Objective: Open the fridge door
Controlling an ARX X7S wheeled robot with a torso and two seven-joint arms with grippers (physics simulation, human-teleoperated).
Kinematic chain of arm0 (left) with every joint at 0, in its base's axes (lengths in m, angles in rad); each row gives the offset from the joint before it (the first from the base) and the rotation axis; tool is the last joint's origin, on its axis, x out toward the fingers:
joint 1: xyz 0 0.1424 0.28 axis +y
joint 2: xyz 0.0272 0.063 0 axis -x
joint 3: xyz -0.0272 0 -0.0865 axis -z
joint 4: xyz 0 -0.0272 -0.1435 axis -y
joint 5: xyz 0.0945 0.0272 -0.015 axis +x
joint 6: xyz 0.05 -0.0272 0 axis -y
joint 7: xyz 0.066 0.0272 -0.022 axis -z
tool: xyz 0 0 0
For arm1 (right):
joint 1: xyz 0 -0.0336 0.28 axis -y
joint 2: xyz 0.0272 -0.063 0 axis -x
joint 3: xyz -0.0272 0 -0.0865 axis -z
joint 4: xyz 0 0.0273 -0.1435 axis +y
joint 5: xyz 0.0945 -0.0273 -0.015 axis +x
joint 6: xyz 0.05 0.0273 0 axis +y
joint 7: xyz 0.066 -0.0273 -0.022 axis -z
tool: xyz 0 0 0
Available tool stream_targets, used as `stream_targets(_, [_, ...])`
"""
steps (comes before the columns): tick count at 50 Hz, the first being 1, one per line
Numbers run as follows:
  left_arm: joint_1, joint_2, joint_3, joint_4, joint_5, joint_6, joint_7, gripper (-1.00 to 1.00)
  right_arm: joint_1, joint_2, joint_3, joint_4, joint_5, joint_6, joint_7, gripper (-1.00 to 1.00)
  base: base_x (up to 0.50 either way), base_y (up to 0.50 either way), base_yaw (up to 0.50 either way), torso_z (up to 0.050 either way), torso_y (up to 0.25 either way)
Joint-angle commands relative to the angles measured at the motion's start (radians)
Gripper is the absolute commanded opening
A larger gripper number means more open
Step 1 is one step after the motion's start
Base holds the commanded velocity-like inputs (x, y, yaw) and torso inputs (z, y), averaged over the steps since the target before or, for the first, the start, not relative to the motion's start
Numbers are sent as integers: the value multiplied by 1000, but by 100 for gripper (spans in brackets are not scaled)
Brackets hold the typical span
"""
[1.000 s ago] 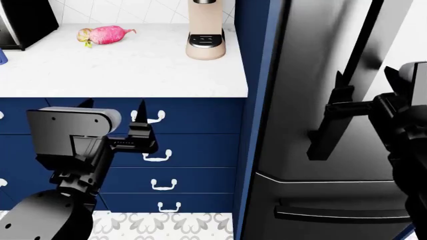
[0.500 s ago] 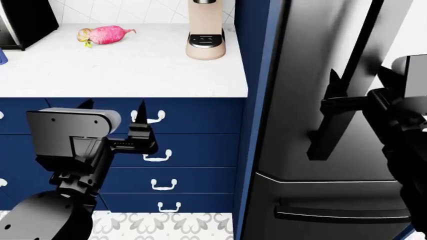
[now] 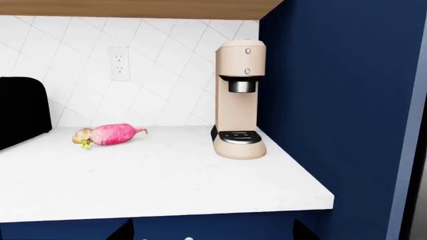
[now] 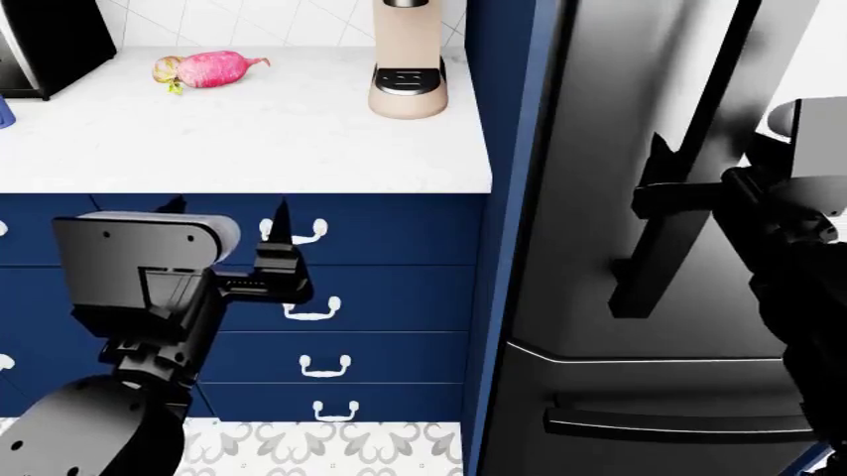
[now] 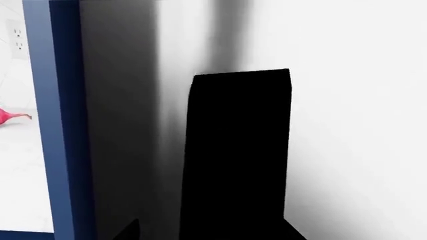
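Brushed-steel fridge door (image 4: 622, 188) fills the right of my head view, closed against the navy side panel (image 4: 510, 178), its long black vertical bar handle (image 4: 688, 169) running down it. My right gripper (image 4: 688, 198) reaches to that bar; whether its jaws are gripping it I cannot tell. My left gripper (image 4: 225, 213) hangs before the navy drawers (image 4: 384, 297), jaws spread, below the white worktop's (image 4: 238, 139) front edge.

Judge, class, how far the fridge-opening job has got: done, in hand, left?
Done: the right gripper has reached the fridge door at its handle. In hand: whether the jaws grip the bar is unclear. Left: the pull; the door looks shut. The left gripper is idle.
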Motion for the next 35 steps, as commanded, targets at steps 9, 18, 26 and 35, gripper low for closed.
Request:
stream_targets(9, [0, -2, 3, -8, -9, 7, -8, 100, 29, -6, -23, 36, 1, 10, 0, -100, 2, 0, 1, 0, 0])
stream_targets(18, [1, -4, 5, -10, -12, 10, -12, 100, 19, -4, -18, 21, 7, 15, 3, -100, 1, 1, 3, 0, 0])
stream_targets(26, [2, -6, 5, -11, -16, 12, -15, 100, 9, -3, -11, 13, 16, 12, 1, -100, 0, 1, 2, 0, 0])
stream_targets(35, [1, -9, 9, -13, -18, 16, -19, 100, -43, 3, 69, -76, 73, 22, -6, -100, -1, 2, 1, 0, 0])
